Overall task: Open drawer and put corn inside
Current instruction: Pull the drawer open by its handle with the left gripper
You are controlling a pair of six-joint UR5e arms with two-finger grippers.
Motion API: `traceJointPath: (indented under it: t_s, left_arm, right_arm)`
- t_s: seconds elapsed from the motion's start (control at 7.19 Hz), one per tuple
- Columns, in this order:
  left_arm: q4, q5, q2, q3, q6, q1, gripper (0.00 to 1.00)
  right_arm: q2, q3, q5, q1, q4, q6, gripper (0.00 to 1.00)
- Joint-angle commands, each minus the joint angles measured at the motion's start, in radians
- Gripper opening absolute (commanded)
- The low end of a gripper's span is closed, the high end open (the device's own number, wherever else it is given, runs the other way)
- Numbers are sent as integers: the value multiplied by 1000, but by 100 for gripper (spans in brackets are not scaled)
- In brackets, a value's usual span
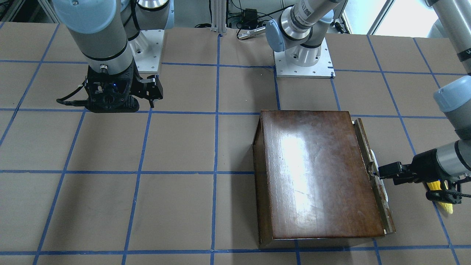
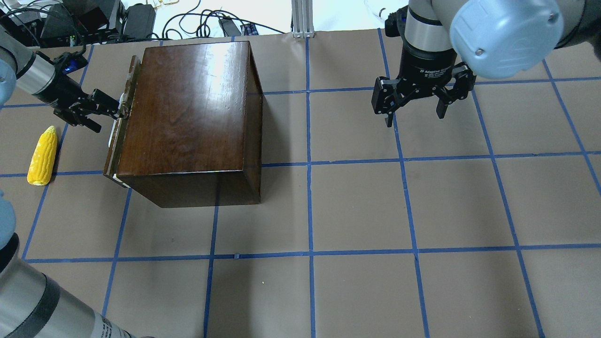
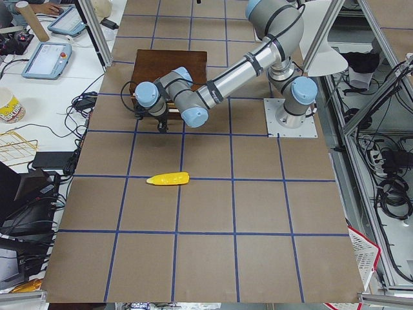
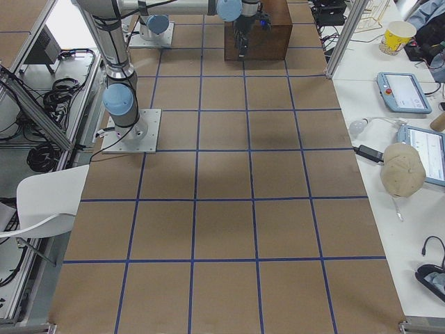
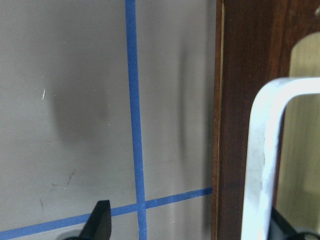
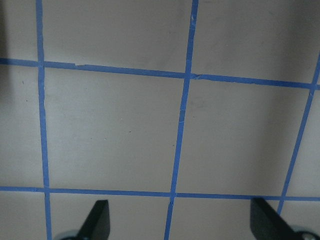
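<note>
A glossy dark-brown box (image 2: 188, 103) stands on the table, its drawer front (image 2: 123, 112) facing my left arm and sitting close against the box. My left gripper (image 2: 109, 119) is open at that front. In the left wrist view its fingers (image 5: 100, 222) straddle the pale metal pull (image 5: 262, 150) without closing on it. The yellow corn (image 2: 42, 155) lies on the table beside the left arm, apart from the box, and is partly hidden in the front-facing view (image 1: 443, 204). My right gripper (image 2: 415, 119) hangs open and empty over bare table, far from the box.
Blue tape lines grid the brown table (image 2: 357, 211). The two arm bases (image 1: 303, 60) sit at the robot's edge. Cables and power bricks (image 2: 141, 21) lie beyond the box. Side desks hold tablets (image 4: 403, 90) and a cup (image 4: 398, 35).
</note>
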Motion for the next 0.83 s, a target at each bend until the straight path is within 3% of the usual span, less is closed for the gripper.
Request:
traceJointPath:
  t_s: [0.0, 0.7]
  left_arm:
    - [2, 0, 0, 1, 0, 0, 100]
    - [3, 3, 0, 11, 26, 6, 100]
  right_arm:
    - [0, 0, 0, 0, 0, 0, 100]
    - [0, 0, 0, 0, 0, 0, 100]
